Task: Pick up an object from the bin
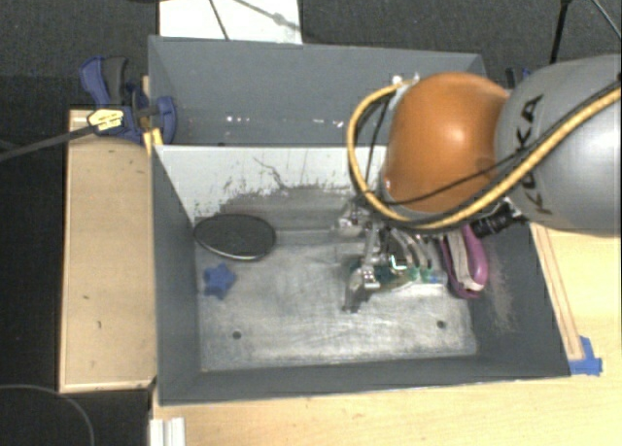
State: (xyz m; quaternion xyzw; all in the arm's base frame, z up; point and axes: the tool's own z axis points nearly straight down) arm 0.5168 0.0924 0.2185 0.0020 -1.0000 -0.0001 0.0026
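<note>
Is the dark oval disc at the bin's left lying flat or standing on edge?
Flat, it seems: the dark oval disc shows its broad face upward on the floor of the bin, apart from the gripper.

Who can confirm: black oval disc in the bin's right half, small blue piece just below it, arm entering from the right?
Wrong on one point: the camera view shows the black oval disc in the bin's left half, not right. The small blue piece lies just below it; the arm enters from the right.
</note>
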